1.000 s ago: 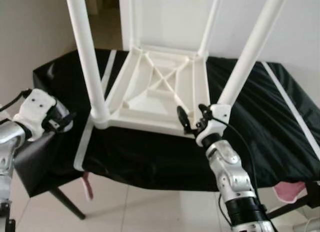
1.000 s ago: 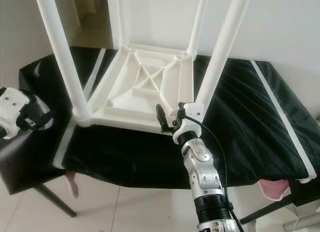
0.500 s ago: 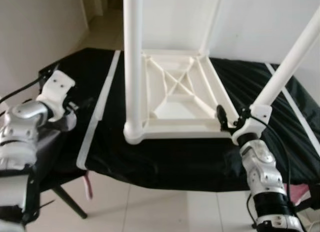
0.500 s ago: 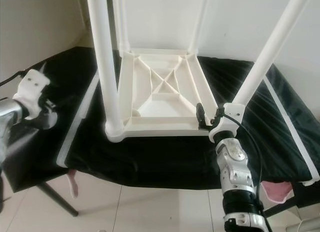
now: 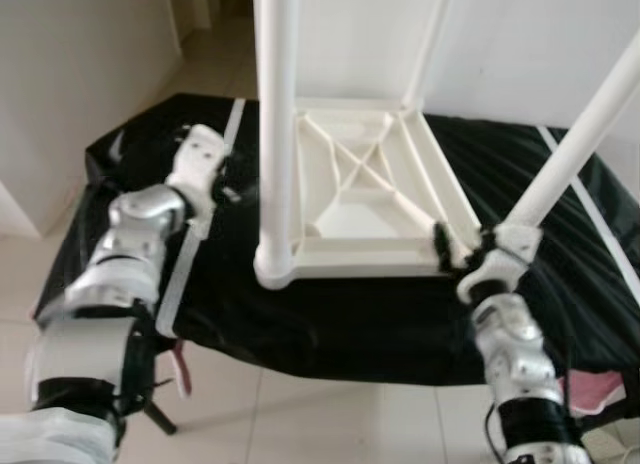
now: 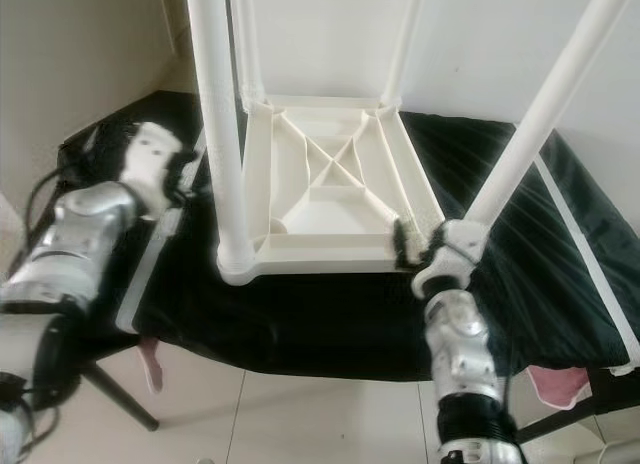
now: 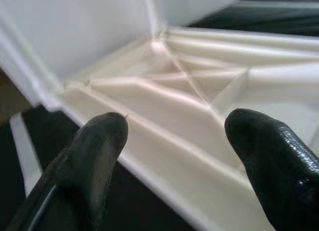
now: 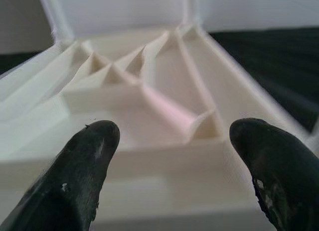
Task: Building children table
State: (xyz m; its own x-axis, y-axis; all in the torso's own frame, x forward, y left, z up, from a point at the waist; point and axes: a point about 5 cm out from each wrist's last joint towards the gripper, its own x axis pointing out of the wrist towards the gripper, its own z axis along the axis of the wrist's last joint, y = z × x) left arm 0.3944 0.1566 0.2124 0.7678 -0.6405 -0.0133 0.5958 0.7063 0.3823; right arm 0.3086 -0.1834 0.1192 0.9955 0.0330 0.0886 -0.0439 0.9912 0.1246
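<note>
**Upturned children's table lying between 2 open grippers**

The white plastic children's table [image 5: 355, 199] is lying upside down on a black cloth [image 5: 330, 314], with its ribbed underside facing up and its 4 white legs pointing upward. The near-left leg [image 5: 276, 134] is standing in the table's front-left corner, and the near-right leg [image 6: 540, 109] is rising at a slant from the table's front-right corner.

The left gripper [image 7: 174, 141] is hovering just beside the table's left rim, out over the cloth, with its 2 black fingers [image 7: 99, 146] spread apart and closing on nothing; the rim and the crossed ribs are showing through the gap between them. The silver left arm [image 5: 125, 254] is reaching in toward the table from the left side.

The right gripper [image 8: 174, 151] is sitting at the table's front-right corner, right by the foot of the near-right leg, and its fingers [image 8: 87, 156] are also parted, holding nothing, with the table's front rim lying across the gap. Whether either fingertip is touching the rim cannot be told.

A white strip [image 5: 195, 239] is running along the cloth on the table's left side, under the left arm. A pink cloth [image 5: 590, 389] is hanging below the black cloth, off the table's right front.
</note>
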